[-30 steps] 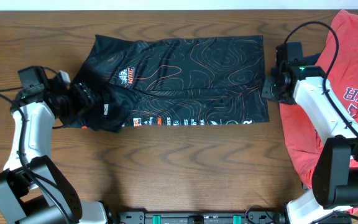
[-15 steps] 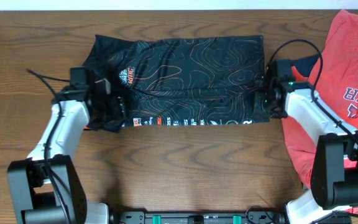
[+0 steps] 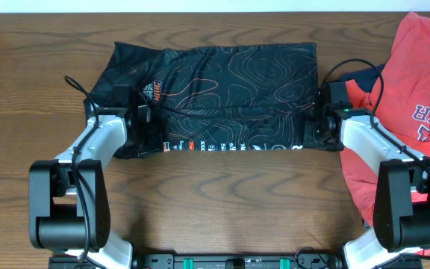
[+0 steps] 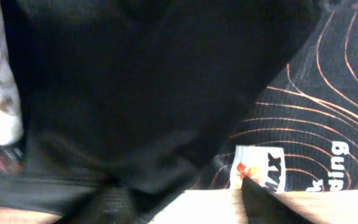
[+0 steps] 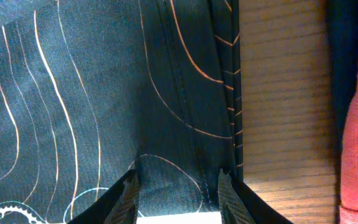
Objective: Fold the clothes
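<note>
Brown wooden table [image 3: 215, 202], visible grain, pale strip [image 3: 200, 4] along far edge, even light

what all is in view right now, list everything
jersey: one, black with thin orange contour lines, spread across the middle of the table
red T-shirt: at least one, red with white lettering, heaped at the right edge
navy garment: one, dark blue, peeking out at the red heap's left side
table: one, brown wood, under everything
left hand: one, black on a white arm, at the jersey's left end; open or shut unclear
right hand: one, black on a white arm, at the jersey's right hem, fingers apart
</note>
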### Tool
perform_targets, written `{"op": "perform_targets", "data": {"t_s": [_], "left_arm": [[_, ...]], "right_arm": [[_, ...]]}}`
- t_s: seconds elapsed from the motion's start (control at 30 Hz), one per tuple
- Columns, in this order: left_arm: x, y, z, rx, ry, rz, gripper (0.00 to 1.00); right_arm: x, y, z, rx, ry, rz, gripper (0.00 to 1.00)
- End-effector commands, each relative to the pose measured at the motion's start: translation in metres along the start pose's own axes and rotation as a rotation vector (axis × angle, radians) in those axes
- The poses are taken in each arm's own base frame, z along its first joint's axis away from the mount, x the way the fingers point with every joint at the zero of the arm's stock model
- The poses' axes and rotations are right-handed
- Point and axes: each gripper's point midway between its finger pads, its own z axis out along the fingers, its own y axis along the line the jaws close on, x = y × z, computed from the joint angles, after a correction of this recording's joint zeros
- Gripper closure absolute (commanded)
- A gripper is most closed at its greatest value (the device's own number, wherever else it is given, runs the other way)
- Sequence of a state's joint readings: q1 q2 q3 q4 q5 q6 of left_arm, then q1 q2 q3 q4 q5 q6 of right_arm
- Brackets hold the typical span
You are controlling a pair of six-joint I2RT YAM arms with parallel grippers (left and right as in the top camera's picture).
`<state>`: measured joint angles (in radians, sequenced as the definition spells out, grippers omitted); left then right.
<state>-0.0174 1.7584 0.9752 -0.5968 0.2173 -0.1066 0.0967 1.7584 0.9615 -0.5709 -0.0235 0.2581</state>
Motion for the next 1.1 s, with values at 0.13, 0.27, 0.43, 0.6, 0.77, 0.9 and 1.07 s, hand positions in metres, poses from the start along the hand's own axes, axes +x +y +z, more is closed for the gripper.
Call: {"op": "perform_targets", "data": {"t_s": [0.13,0.27,0.43,0.6,0.77,0.9,1.07], "left_arm": [[0.005,0.008,0.008,-0.048,0.022,0.011,0.94],[0.002,0.013,-0.001,-0.085,-0.004,0.013,0.94],[0.003,0.017,-0.010,-0.114,-0.011,0.014,0.92],[0.007,0.018,-0.012,-0.115,0.003,0.012,0.91],[0.011,0.018,-0.012,-0.118,0.019,0.010,0.91],[0.013,0.019,-0.012,-0.119,0.026,0.006,0.91],[-0.023,0.003,-0.029,-0.059,-0.093,0.014,0.94]], "right_arm": [[0.010,0.001,0.004,0.002,0.029,-0.017,0.60],[0.010,0.001,0.004,0.002,0.029,-0.017,0.60],[0.010,0.001,0.004,0.002,0.030,-0.017,0.60],[0.010,0.001,0.004,0.002,0.030,-0.017,0.60],[0.010,0.001,0.004,0.003,0.031,-0.017,0.60],[0.011,0.001,0.004,0.003,0.033,-0.017,0.60],[0.011,0.001,0.004,0.003,0.032,-0.017,0.60]]}}
